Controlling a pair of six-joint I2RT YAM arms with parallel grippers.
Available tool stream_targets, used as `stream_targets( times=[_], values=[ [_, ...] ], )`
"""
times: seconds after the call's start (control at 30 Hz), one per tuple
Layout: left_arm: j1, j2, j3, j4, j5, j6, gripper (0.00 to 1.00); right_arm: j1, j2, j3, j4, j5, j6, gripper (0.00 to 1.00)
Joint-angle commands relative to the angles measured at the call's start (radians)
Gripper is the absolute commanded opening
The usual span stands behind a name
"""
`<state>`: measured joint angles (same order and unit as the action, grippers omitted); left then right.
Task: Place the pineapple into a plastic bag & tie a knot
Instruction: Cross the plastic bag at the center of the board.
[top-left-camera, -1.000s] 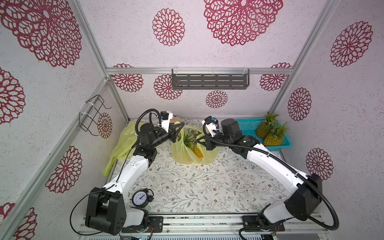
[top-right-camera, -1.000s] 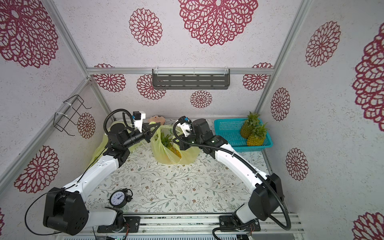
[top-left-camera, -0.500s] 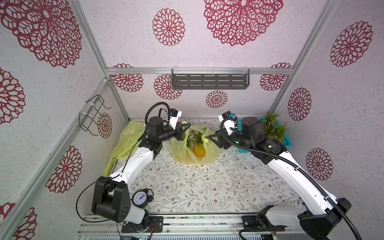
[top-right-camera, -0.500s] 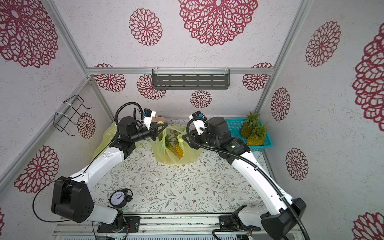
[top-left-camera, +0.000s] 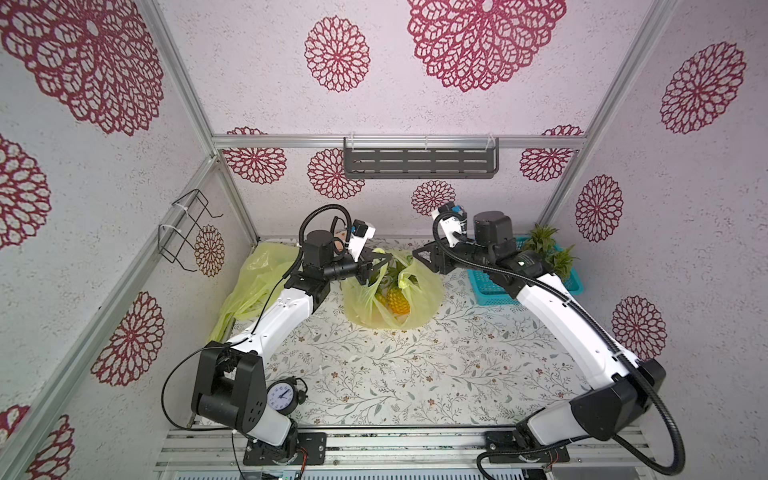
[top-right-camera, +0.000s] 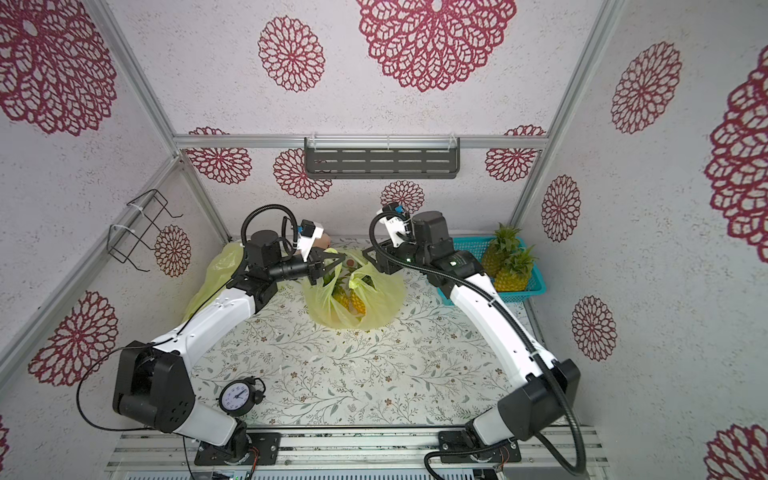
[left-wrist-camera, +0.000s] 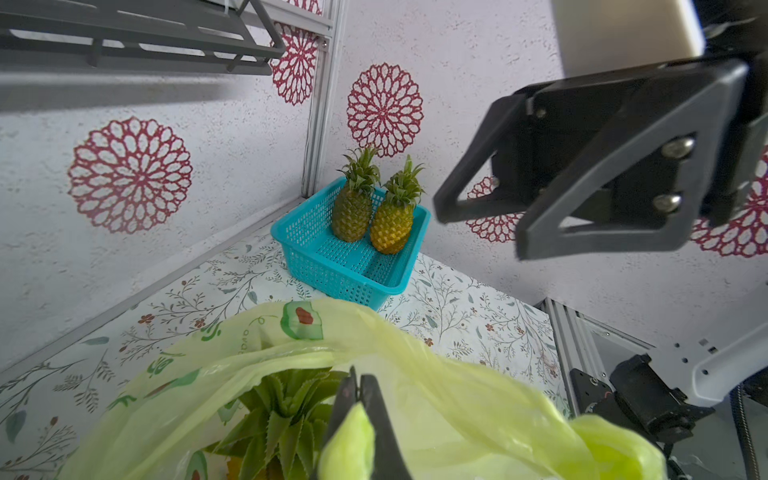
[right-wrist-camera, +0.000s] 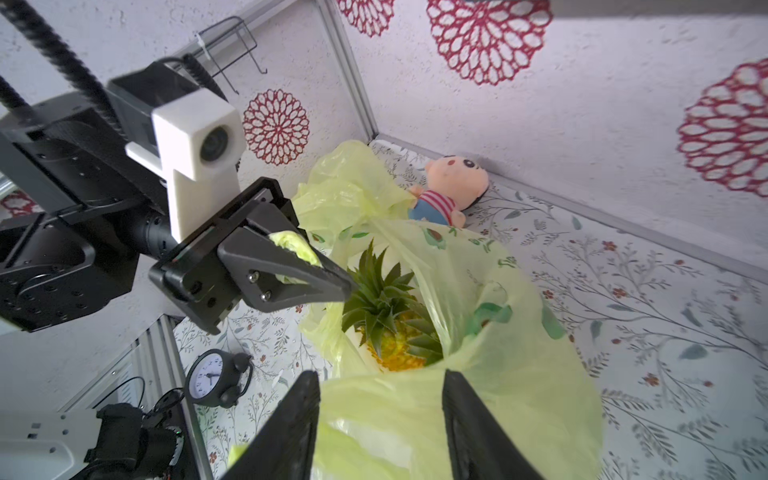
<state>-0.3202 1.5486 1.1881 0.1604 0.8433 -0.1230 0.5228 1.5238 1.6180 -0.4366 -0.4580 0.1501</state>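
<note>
The flower-printed tabletop (top-left-camera: 415, 374) fills the lower middle of both top views. Near its far edge, at frame centre, the yellow-green plastic bag (top-left-camera: 424, 291) printed with small green figures sits with its mouth open.

A loose heap of more yellow plastic bags (top-left-camera: 257, 282) lies at the table's left edge, partly behind my left arm.

At the right of the top views a teal plastic mesh basket (top-left-camera: 490, 291) stands in the far corner. It holds two spare pineapples (left-wrist-camera: 374, 216), upright and touching each other.

My left claw (right-wrist-camera: 324, 276) reaches in from the left of the bag, pinched tight on a bunched handle of it. A wad of plastic bulges out between the fingers (left-wrist-camera: 376, 407).

My right claw (right-wrist-camera: 380, 380) hangs over the bag's right rim. Its fingers are parted about halfway and grip nothing. The bag's edge lies in the gap between them, and I cannot tell whether it touches either finger.

The ripe yellow pineapple with its green crown (top-left-camera: 398, 302) is inside the bag, crown towards the far wall, and shows through the open mouth in the right wrist view (right-wrist-camera: 399, 345).

A small plush doll in a striped shirt (right-wrist-camera: 449, 187) lies against the back wall just behind the bag.

A small black twin-bell alarm clock (top-left-camera: 283, 397) stands at lower left, beside my left arm's base.
</note>
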Motion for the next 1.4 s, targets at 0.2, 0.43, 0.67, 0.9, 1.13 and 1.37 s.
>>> stream_targets(
  times=[0.2,0.43,0.67,0.9,1.13,1.37],
  values=[
    [-0.006,0.018,0.036,-0.035,0.086,0.095,0.00,0.077,0.140,0.162,0.076,-0.165,0.039,0.43],
    [-0.003,0.020,0.040,-0.056,0.084,0.136,0.00,0.091,0.204,0.211,0.097,-0.169,0.056,0.34],
    [0.002,0.007,0.029,-0.039,0.102,0.140,0.00,0.091,0.228,0.218,0.098,-0.230,0.054,0.20],
    [0.020,-0.008,-0.007,0.039,0.073,0.076,0.11,0.089,0.188,0.159,0.147,-0.191,0.081,0.00],
    [0.006,-0.070,-0.147,0.175,-0.124,0.030,0.70,0.063,0.111,0.083,0.247,0.040,0.252,0.00],
    [-0.053,-0.044,-0.136,0.207,-0.214,0.090,0.78,0.059,0.084,0.053,0.309,0.075,0.440,0.00]
  ],
)
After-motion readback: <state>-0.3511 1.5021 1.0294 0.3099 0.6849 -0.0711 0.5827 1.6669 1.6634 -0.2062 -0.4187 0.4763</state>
